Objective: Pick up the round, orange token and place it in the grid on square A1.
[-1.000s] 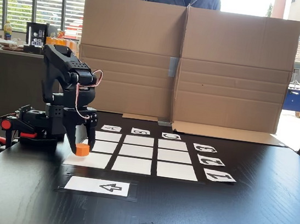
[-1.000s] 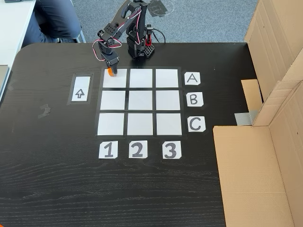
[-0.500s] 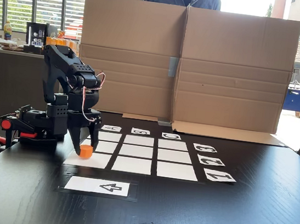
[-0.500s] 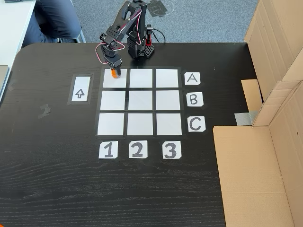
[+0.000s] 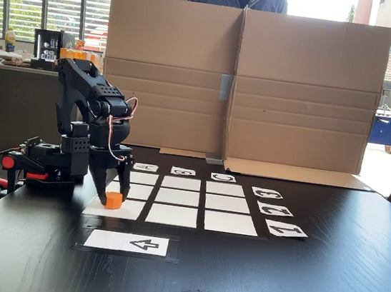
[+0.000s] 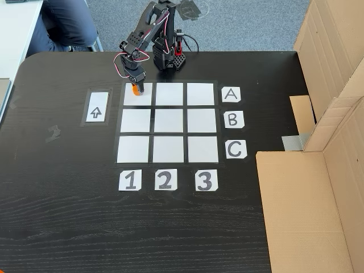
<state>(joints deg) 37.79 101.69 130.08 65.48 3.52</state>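
We see the token (image 5: 113,199) sitting low on square A1 (image 6: 143,98), the corner of the grid (image 6: 168,122) nearest the arm. It looks like it touches the paper, but we cannot be sure. The tool (image 5: 110,194) is down around it, one dark finger on each side. We cannot tell if the fingers squeeze the token or have let go a little.

We think the token is light and hard, like a small plastic plug. It is short and round with flat ends, so it should stand well and not roll if set down flat. Its sides look smooth and may slip, so the best hold is across the middle of its round side.

The squares are thin white paper, flat on the dark, wood-grained tabletop (image 6: 68,216). A brown cardboard wall (image 5: 240,80) stands behind.
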